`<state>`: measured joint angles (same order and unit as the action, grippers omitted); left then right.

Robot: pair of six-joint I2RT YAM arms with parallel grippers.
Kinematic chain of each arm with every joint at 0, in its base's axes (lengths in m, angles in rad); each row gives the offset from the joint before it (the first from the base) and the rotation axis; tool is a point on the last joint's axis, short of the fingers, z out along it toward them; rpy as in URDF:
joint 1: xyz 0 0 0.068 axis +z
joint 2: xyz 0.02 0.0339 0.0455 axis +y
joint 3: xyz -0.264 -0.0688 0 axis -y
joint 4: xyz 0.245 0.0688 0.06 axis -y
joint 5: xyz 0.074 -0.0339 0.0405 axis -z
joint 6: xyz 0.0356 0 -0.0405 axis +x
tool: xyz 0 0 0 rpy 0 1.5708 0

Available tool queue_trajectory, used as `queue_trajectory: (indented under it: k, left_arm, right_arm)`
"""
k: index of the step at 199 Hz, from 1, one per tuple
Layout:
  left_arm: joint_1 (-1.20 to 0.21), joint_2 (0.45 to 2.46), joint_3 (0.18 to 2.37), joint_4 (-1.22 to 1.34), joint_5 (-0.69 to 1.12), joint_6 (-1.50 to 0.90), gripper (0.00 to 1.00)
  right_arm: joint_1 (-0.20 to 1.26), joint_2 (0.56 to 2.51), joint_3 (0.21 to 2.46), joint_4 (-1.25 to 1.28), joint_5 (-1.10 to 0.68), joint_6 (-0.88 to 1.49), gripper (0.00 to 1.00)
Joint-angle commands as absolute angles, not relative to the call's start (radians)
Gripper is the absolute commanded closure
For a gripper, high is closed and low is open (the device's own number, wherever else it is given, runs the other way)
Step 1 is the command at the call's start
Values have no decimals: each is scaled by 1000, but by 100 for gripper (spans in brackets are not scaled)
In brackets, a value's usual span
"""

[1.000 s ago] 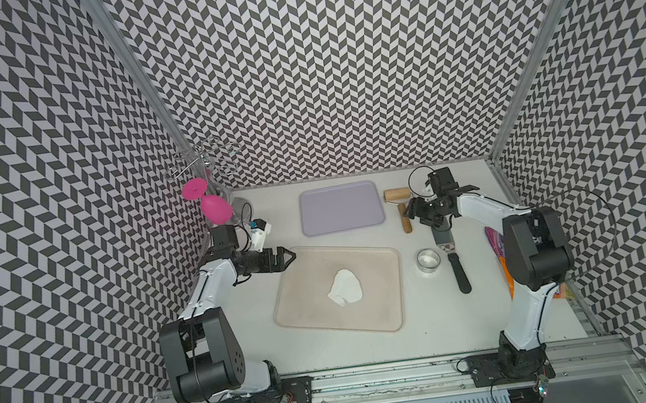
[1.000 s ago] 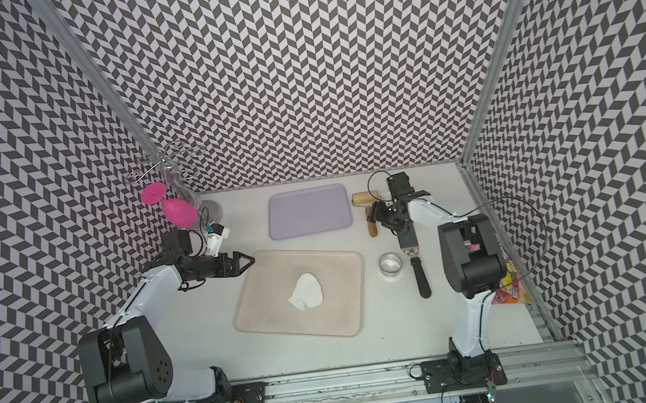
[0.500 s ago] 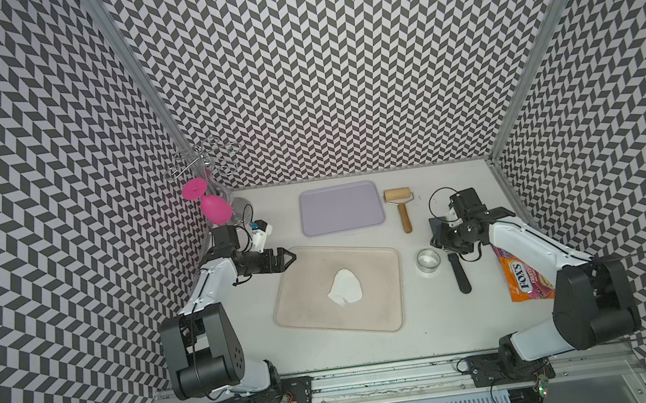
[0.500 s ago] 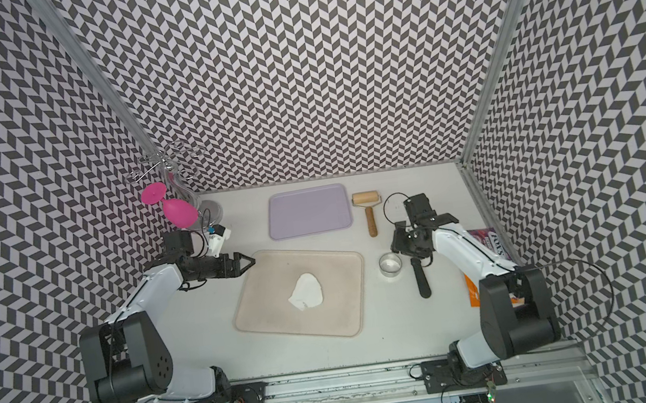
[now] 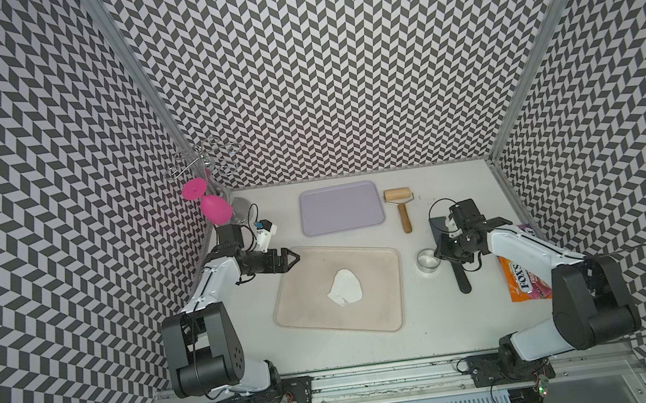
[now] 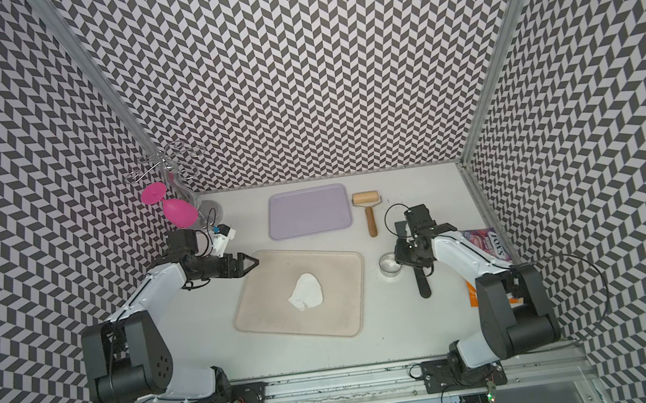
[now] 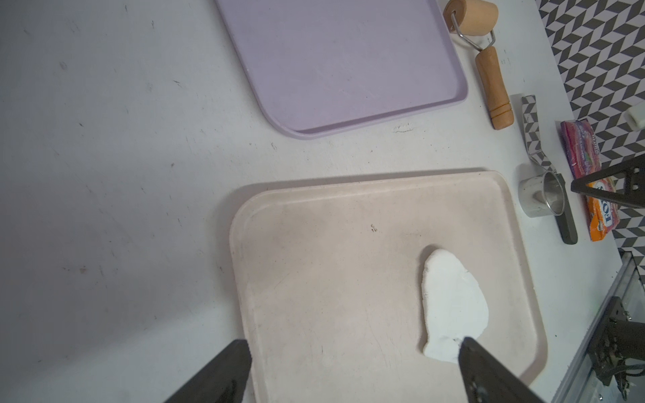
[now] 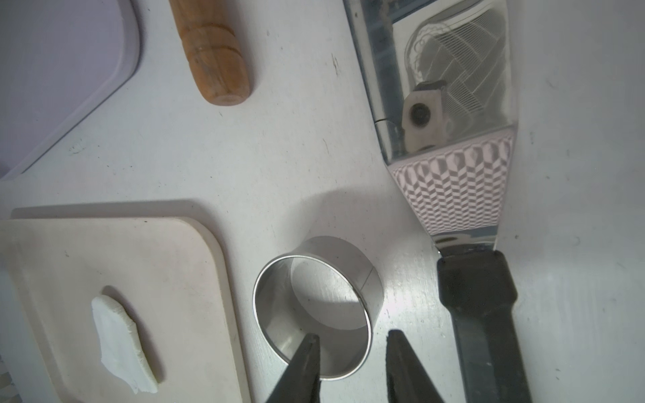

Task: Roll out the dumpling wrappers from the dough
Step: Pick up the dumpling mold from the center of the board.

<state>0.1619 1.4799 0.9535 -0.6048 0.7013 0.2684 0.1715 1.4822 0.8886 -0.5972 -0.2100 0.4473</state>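
Right wrist view: the right end effector [image 8: 352,340] is shown partly spread, its fingers [image 8: 303,366] set astride the wall of the ring cutter [image 8: 335,256]; contact cannot be told. The left end effector [image 7: 354,343] is held spread wide at a corner of the beige tray [image 7: 314,244], on which the dough [image 7: 453,300] lies flat.

The right wrist view cuts off the right gripper [image 8: 352,335], the spatula [image 8: 481,314] handle, the rolling pin [image 8: 216,59] roller and much of the beige tray [image 8: 195,279]. In both top views the right arm hides that gripper's fingertips and part of the candy bag [image 5: 526,282]. The left wrist view crops the left gripper [image 7: 353,342], one finger covering a corner of the dough [image 7: 453,300].
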Motion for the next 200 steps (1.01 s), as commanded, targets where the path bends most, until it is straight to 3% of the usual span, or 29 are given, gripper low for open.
queue_trajectory:
  k: [1,49,105,162,200]
  left_arm:
    - [154,1486,958,-609,710,279,5]
    - [150,1491,959,-608,709,278,5]
    - [147,1496,961,-610,708,279,5]
    - [146,1497,963,-612,705,279,5]
    - [136,1497,969,-604,660,272,7]
  right_arm:
    - [166,1516,876,-539,-213,437,66]
    - [166,1568,884,-528,-197,429,70]
    - [180,1570,918,-571,-139,407,100]
    - [232,1483,1031,-689,-143,399,100]
    - [443,1498,1243,-797,-120,439,100]
